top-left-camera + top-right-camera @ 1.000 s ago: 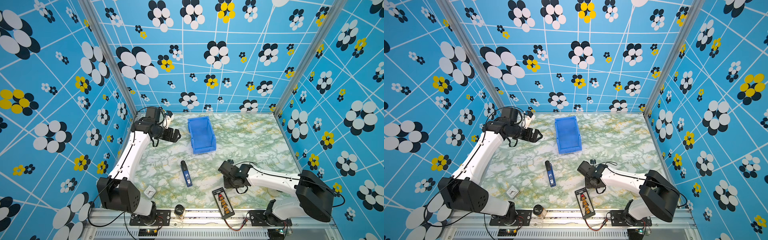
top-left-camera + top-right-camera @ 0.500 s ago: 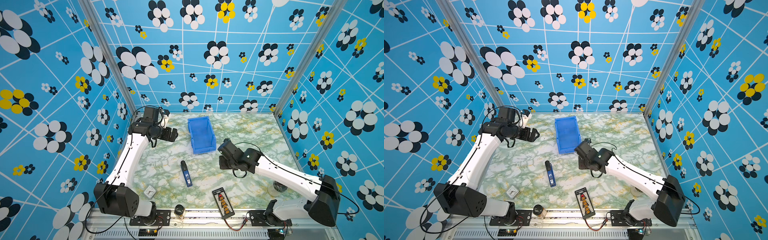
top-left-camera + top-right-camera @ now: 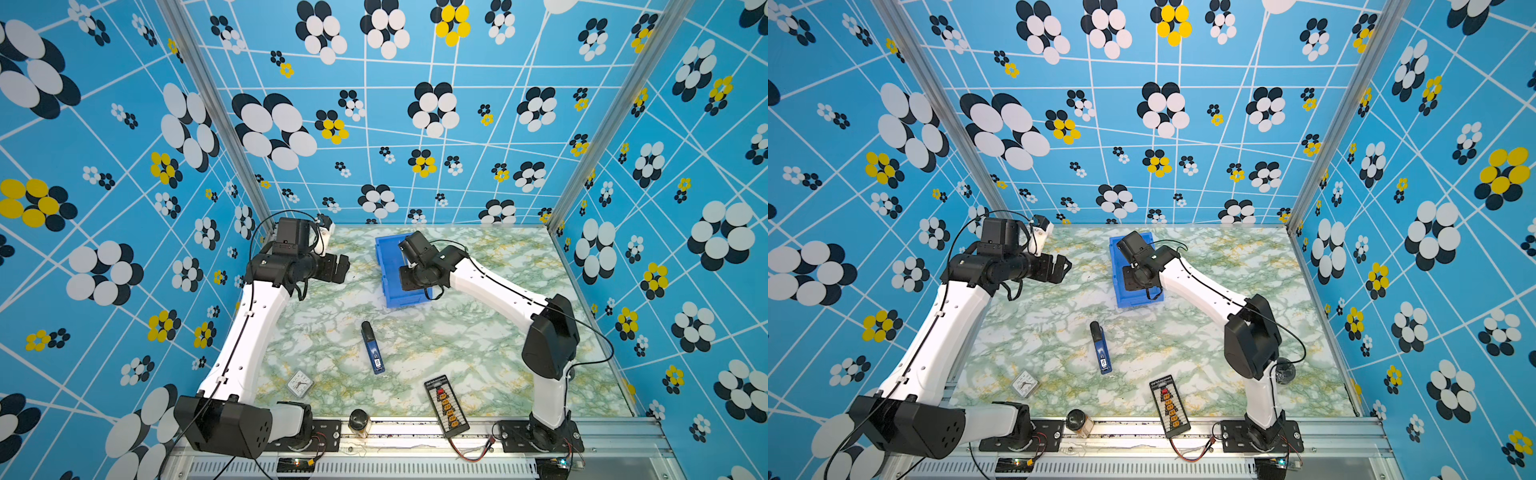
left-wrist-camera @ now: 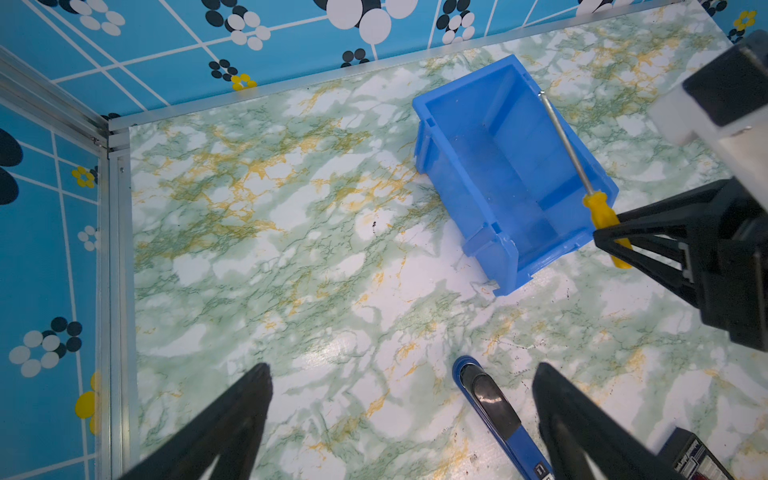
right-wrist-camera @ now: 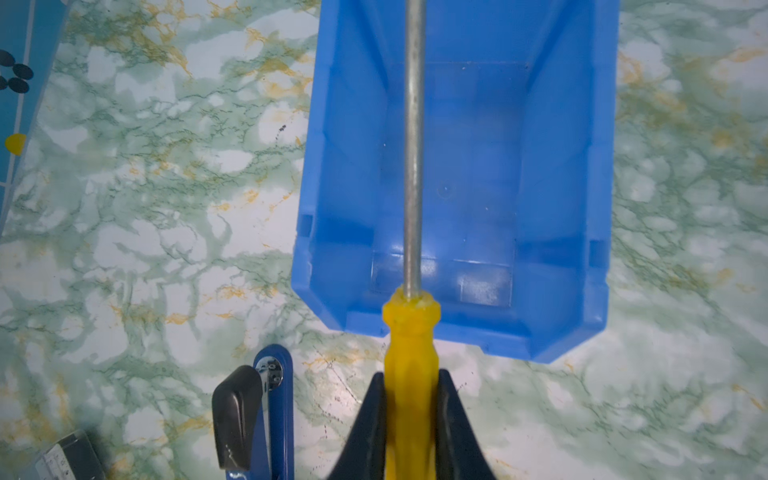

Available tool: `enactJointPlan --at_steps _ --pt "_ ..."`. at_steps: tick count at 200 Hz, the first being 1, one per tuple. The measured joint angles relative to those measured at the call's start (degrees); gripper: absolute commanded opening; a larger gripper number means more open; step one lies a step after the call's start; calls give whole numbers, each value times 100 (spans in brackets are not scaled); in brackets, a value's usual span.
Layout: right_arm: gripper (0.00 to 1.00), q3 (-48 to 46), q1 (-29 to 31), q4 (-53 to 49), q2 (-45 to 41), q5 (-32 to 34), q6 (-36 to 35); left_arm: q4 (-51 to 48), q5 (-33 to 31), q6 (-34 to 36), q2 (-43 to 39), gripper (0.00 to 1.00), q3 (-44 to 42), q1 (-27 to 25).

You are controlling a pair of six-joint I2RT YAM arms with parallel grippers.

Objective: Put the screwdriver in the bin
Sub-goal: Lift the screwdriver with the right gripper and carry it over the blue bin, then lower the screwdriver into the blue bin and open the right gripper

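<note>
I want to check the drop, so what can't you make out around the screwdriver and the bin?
- Tip of the screwdriver: right wrist view, cut off by the top edge.
- Handle end: same view, cut off by the bottom edge.
- Whole screwdriver: both top views, largely hidden under the right arm.
- Floor of the bin: both top views, mostly covered by that arm.
- Print on the black card: top views, too small.

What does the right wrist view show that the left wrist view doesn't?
Right wrist only: a clear view of both fingers of the right gripper, closed either side of the yellow handle of the screwdriver. Left wrist only: the left gripper, open, the screwdriver's tip, and the enclosure corner. Both: the bin, the shaft reaching over it, the blue-and-black device, the marble table.
</note>
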Motion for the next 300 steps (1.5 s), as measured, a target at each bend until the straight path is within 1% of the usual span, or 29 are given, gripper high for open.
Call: enactJointPlan --at_steps 29,67,110,176,201,272,300 --pt "8 527 -114 -107 704 -146 -203 4 44 -4 2 99 -17 0" --pt "9 927 -286 -219 1377 -225 -369 4 142 -46 4 99 -17 0" --pt "9 1134 -348 -240 1797 -319 -411 7 192 -63 83 99 -17 0" --pt "12 1703 -358 -236 2302 -461 -411 7 219 -118 173 99 -17 0" --pt "16 1709 -358 -236 2402 -481 -411 15 234 -146 188 99 -17 0" --pt "34 1709 -358 -258 2479 -457 -413 52 234 -157 188 99 -20 0" --pt "37 1709 -358 -286 2415 -389 -417 52 214 -173 188 99 -20 0"
